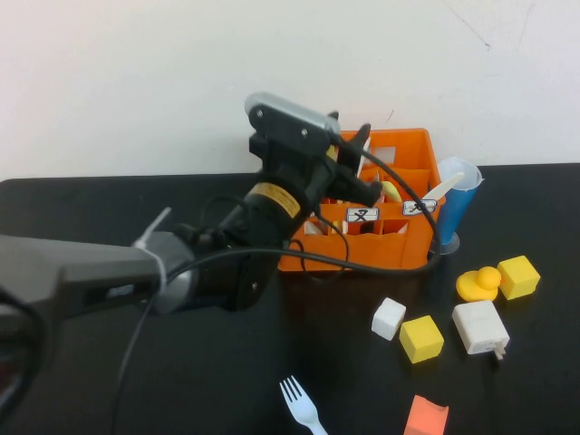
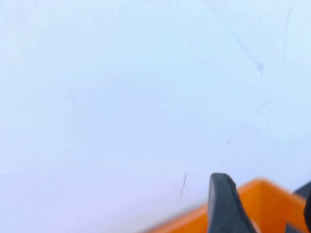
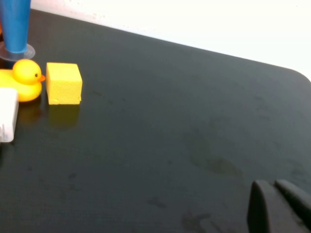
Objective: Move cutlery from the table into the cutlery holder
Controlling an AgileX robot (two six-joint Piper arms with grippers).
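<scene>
The orange cutlery holder [image 1: 399, 245] stands at the back of the black table [image 1: 136, 381]. A yellow utensil [image 1: 391, 190] and a cream-white piece [image 1: 446, 188] stick up inside it. A light blue fork [image 1: 303, 407] lies on the table near the front edge. My left gripper [image 1: 352, 136] hovers over the holder's back left part. It is open and empty, and the left wrist view shows its fingers [image 2: 222, 204] apart over the orange rim [image 2: 184, 221]. My right gripper [image 3: 274, 199] is out of the high view, shut and empty, well above bare table.
A blue cup [image 1: 456, 213] stands against the holder's right side. To the right of the fork lie a yellow duck [image 1: 478, 284], two yellow blocks [image 1: 518, 276] [image 1: 421, 338], a white block [image 1: 388, 318], a white charger [image 1: 478, 326] and an orange block [image 1: 426, 418].
</scene>
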